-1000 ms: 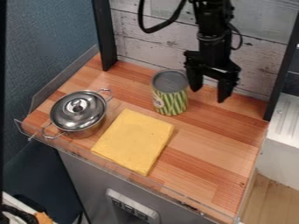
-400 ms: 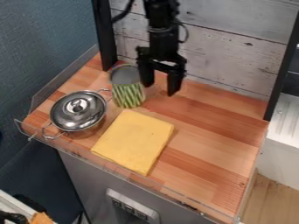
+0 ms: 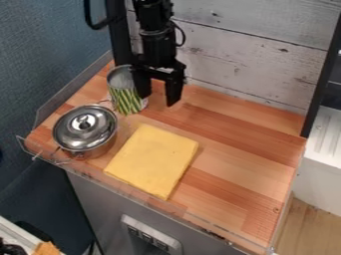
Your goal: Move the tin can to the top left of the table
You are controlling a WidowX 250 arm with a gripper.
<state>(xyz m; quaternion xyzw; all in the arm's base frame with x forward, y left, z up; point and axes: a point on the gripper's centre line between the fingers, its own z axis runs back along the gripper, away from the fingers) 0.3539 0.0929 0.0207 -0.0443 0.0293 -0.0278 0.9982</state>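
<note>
The black gripper point(image 3: 158, 97) hangs over the upper left part of the wooden table point(image 3: 233, 142), its two fingers spread open with no object between them. Directly to its left stands the tin can point(image 3: 124, 94), upright, with a grey top and a green and yellow striped side. The gripper's left finger overlaps the can's right side in the view and appears to be against it. The can's lower left side is close to the pot's handle.
A lidded steel pot point(image 3: 85, 130) stands at the left edge, just below the can. A folded yellow cloth point(image 3: 153, 160) lies in the middle front. Black posts point(image 3: 120, 35) and a plank wall point(image 3: 246, 55) bound the back.
The gripper has moved left across the back of the table, still open. The can has slid left along with it, and the pot has shifted slightly left.
</note>
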